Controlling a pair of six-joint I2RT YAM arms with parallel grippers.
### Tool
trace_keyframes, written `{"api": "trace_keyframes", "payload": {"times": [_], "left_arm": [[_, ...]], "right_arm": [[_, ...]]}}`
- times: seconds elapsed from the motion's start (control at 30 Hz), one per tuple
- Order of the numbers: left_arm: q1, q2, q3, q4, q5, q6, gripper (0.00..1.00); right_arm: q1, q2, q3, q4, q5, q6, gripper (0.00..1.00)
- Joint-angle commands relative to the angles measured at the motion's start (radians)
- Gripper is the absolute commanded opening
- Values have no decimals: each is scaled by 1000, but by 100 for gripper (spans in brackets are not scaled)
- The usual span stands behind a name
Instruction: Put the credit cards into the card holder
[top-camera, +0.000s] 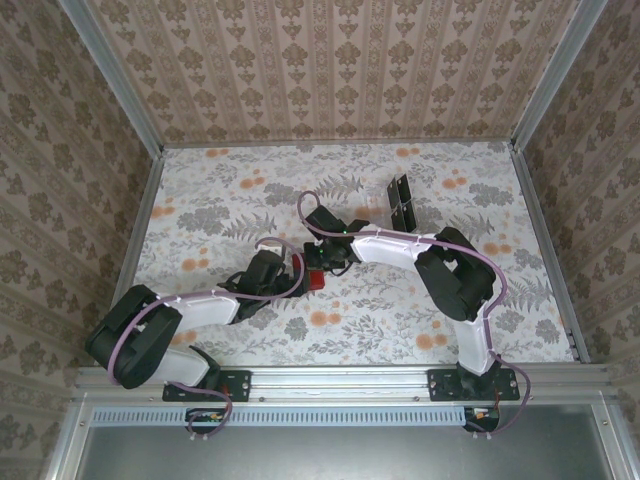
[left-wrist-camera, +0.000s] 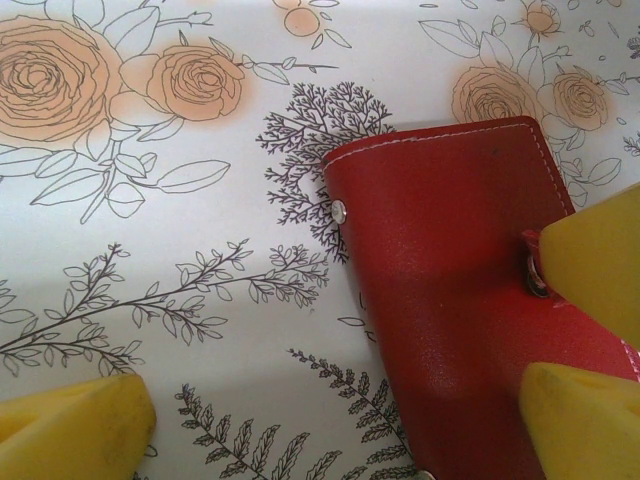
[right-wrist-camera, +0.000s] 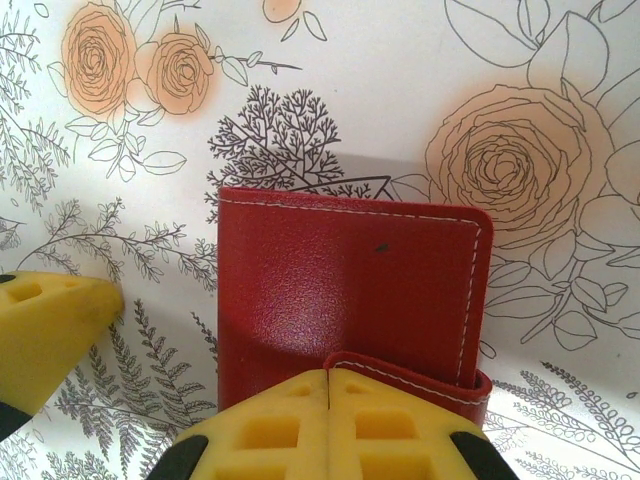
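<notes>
The red card holder (top-camera: 318, 281) is lying flat mid-surface, right where the two arms meet, red outside facing up. The floral surface (top-camera: 220, 210) is bare around it.

In the left wrist view the left pincer (left-wrist-camera: 335, 400) is spread wide. One yellow fingertip sits off on the bare pattern and the other is over the holder's right-hand part. A second yellow tip (left-wrist-camera: 600, 260) is right at the clasp tab, and it belongs to the right pincer.

The right pincer (right-wrist-camera: 215, 340) is nearly shut. Its fingertips are together at the near edge of the holder where a flap folds over. I can't tell if it's actually pressing down or gripping the flap.

The credit cards (top-camera: 402, 200) are dark and standing in a clear rack (top-camera: 388, 198) toward the back of the surface, well apart from the holder.
</notes>
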Motion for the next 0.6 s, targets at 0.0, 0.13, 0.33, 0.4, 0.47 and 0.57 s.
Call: {"api": "trace_keyframes", "payload": {"times": [0.0, 0.13, 0.33, 0.4, 0.47, 0.57], "left_arm": [[13, 78, -42, -54, 20, -19, 99], [14, 78, -41, -56, 21, -19, 99], [14, 54, -36, -70, 21, -18, 99], [16, 28, -32, -87, 20, -16, 99], [19, -9, -25, -110, 16, -12, 99], [31, -75, -22, -146, 4, -9, 99]], "right_arm": [[17, -12, -34, -30, -28, 6, 0], [16, -4, -45, -27, -29, 13, 0], [16, 19, -52, -39, -22, 19, 0], [15, 27, -58, -41, -17, 19, 0], [10, 33, -70, -37, -15, 23, 0], [4, 40, -92, -27, -12, 29, 0]]}}
